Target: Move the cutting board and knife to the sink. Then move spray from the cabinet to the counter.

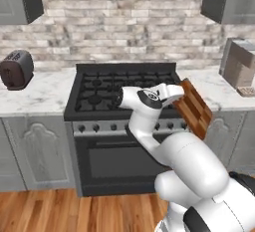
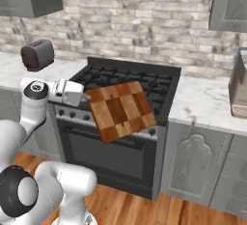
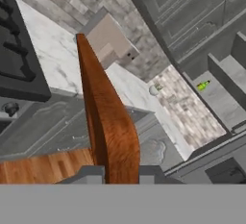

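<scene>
My gripper (image 1: 182, 92) is shut on one edge of the cutting board (image 1: 195, 109), a brown checkered wooden board. It hangs tilted in the air in front of the stove's right front corner, clear of the counter (image 1: 45, 94). In the right base view the board (image 2: 120, 110) shows its broad face beside the gripper (image 2: 86, 96). The hand view shows the board (image 3: 103, 117) edge-on, rising from between the fingertips. Far off, the small green spray (image 3: 203, 85) sits on a pale shelf of the open grey cabinet (image 3: 230, 98). The knife and the sink are out of view.
A black gas stove (image 1: 124, 84) stands between two marble counter stretches. A dark toaster (image 1: 16, 69) sits on the left counter and a coffee machine (image 1: 239, 66) on the right. Grey wall cabinets hang at both upper corners. Wooden floor lies below.
</scene>
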You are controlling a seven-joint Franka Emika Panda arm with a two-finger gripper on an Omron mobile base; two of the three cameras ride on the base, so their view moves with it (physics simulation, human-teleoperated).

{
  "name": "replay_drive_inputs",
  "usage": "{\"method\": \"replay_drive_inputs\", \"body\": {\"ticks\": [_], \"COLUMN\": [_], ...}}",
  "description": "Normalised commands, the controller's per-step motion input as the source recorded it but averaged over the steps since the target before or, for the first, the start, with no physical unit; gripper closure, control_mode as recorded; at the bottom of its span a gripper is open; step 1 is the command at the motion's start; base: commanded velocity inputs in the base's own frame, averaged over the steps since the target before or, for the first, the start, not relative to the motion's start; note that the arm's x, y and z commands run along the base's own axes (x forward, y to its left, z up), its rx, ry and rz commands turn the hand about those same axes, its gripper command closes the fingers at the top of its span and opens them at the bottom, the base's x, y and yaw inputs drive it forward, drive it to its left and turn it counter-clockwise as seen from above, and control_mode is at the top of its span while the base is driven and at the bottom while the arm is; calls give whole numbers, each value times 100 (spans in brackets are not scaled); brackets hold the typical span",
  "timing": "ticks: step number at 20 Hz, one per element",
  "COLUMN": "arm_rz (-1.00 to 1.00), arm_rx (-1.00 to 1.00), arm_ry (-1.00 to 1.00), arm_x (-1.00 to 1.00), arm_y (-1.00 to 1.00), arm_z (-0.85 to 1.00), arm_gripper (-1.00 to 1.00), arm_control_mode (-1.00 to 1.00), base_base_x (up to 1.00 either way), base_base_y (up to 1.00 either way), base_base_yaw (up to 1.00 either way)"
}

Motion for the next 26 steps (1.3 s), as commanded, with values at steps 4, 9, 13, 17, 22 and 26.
{"method": "replay_drive_inputs", "body": {"ticks": [4,9,13,17,22,26], "arm_rz": [0,0,0,0,0,0], "arm_rx": [0,0,0,0,0,0], "arm_ry": [0,0,0,0,0,0], "arm_x": [0,0,0,0,0,0], "arm_y": [0,0,0,0,0,0], "arm_z": [0,0,0,0,0,0], "arm_gripper": [100,100,100,100,100,100], "arm_control_mode": [100,100,100,100,100,100], "base_base_x": [-65,-56,-54,-54,-54,-49], "base_base_y": [56,60,62,60,61,61], "base_base_yaw": [40,44,46,46,46,46]}}
